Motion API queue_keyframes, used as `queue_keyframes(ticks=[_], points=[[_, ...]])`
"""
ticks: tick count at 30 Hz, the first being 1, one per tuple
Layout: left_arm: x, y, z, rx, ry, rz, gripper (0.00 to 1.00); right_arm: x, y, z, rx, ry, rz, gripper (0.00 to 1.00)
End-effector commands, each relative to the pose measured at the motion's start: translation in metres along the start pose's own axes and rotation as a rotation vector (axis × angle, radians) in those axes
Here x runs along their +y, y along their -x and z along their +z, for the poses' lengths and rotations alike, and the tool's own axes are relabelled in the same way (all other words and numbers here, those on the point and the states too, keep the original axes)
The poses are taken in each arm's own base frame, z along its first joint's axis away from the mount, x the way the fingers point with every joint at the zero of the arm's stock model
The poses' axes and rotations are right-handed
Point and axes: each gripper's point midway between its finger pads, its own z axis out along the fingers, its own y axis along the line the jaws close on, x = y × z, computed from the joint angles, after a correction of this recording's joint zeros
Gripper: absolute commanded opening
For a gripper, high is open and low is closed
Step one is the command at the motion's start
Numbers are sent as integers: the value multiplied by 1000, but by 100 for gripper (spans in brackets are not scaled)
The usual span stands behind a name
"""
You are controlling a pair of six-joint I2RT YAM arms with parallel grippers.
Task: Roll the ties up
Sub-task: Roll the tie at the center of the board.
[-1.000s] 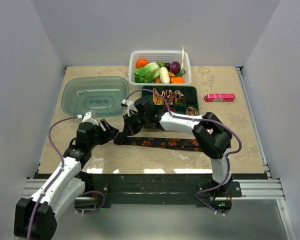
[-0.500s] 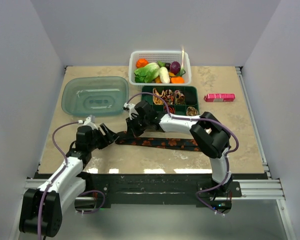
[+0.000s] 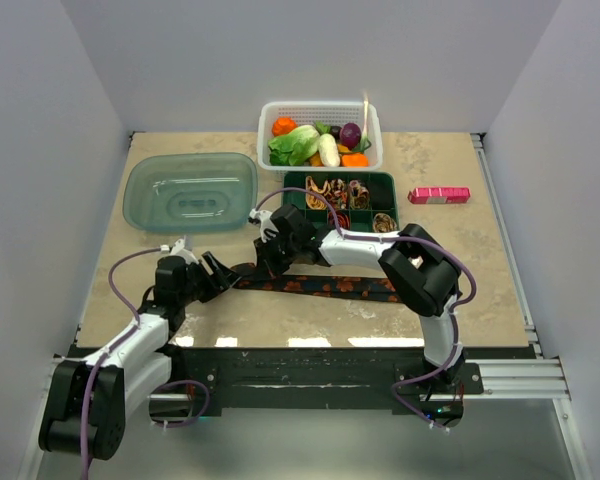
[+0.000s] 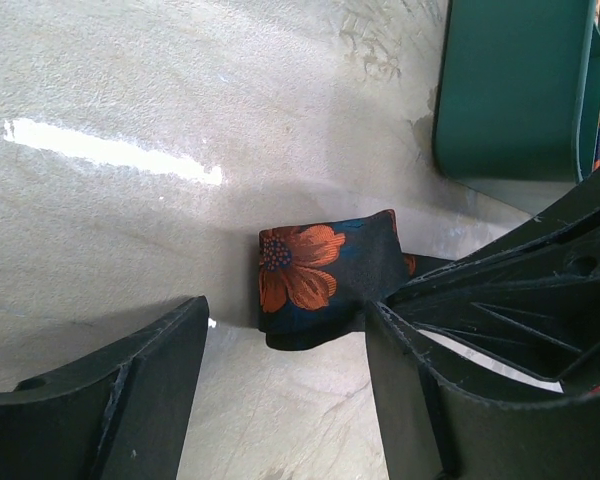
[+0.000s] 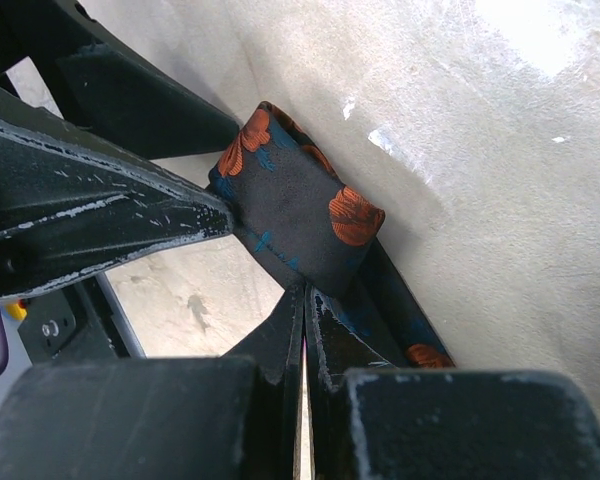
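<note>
- The left gripper (image 4: 285, 310) sits low over the table (image 3: 460, 270), near the arm bases. Its fingers (image 4: 110, 400) are spread apart and grip nothing.
- The black tie (image 3: 330, 287), with orange-red flowers, lies flat on the table as a long strip running left to right in front of the arm bases.
- The folded end (image 4: 325, 265) of the black tie is its left end, doubled over on itself. It lies on the table in the gap between the left gripper's fingers. It is close to the right-hand finger; contact with that finger cannot be confirmed. It is apart from the left-hand finger.
- The right gripper (image 5: 305, 300) reaches in from the far right side and meets the folded end. Its fingers are pressed together with only a thin slit between them. The tips sit at the edge of the fold. Whether fabric is nipped between the tips cannot be determined.
- The rest of the strip extends rightward under the right arm.
- The green tray (image 3: 390, 182) stands beyond the grippers. The rolled ties (image 3: 337, 193), small patterned spirals, sit in its compartments.
- The clear teal container (image 3: 190, 190) lies to the left of the tray.
- The pink box (image 3: 439, 195) lies to the right of the tray, apart from it.
- The white basket (image 3: 320, 104) stands farthest back and holds vegetables (image 3: 295, 145).
</note>
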Motion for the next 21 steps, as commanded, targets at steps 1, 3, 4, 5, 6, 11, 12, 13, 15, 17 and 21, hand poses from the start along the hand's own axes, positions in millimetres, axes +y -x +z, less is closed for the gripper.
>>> queue_keyframes(ticks=[1,3,4,5,6,11,12,13,15,17,21], points=[[-2,7,0,-31,-13,22,68,19,25,-10,-59,45,-37,0],[0,5,1,-24,-6,22,68,32,39,-23,-95,67,-56,0],[0,5,1,-22,-6,23,68,38,46,-28,-111,76,-63,0],[1,4,1,-21,-5,19,67,42,50,-32,-119,83,-72,0],[0,5,1,-22,-6,23,67,46,55,-36,-130,87,-84,0],[1,7,1,-30,1,34,65,62,70,-47,-171,131,-110,0],[1,7,1,-30,3,35,65,63,72,-47,-178,134,-114,0],[1,7,1,-29,4,36,64,63,75,-46,-183,133,-112,0],[1,7,1,-28,3,36,63,55,75,-39,-184,109,-102,0],[0,7,1,-28,-6,38,63,43,74,-28,-176,71,-93,0],[-2,7,0,-32,-15,42,63,24,69,-10,-153,11,-87,0]])
